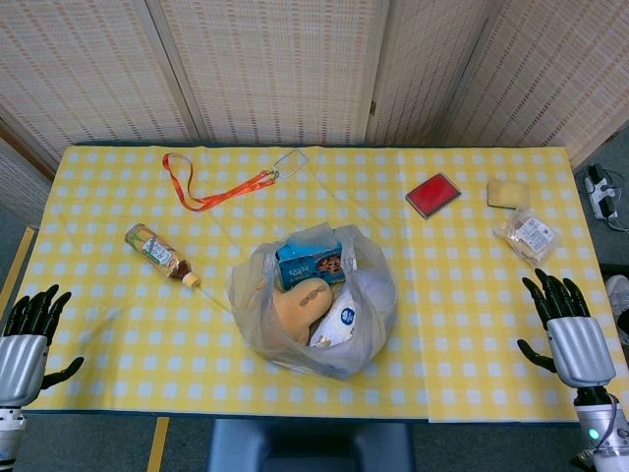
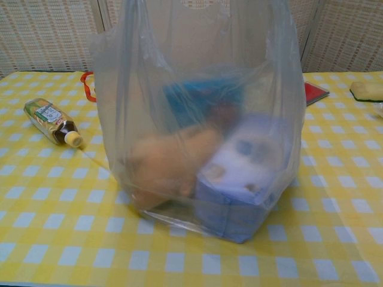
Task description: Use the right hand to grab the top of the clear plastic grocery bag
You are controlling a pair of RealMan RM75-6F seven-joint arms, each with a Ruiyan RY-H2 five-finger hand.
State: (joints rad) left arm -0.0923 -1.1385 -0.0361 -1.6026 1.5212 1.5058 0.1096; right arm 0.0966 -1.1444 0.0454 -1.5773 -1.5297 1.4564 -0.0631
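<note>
At table centre, near the front edge: clear plastic grocery bag (image 1: 313,305), standing upright with its mouth open upward, holding a blue box, a tan soft item and a white-and-blue pack; contents blurred in the chest view, where the bag (image 2: 197,113) fills most of the frame and its top runs out of sight. Right of the bag, well apart, at the table's front corner: right hand (image 1: 568,326), fingers spread and pointing away from the robot, holding nothing. Left of the bag, well apart, off the table's near left corner: left hand (image 1: 28,339), fingers likewise apart, empty. Behind and left of the bag: bottle (image 1: 161,254) lying on its side; orange lanyard (image 1: 211,190). Behind and right of the bag: red case (image 1: 432,194), yellow sponge, one wrapped item. Task status, as judged: not begun; the bag's top is ungrasped. Remaining: reach across to the bag, close on its top.
</note>
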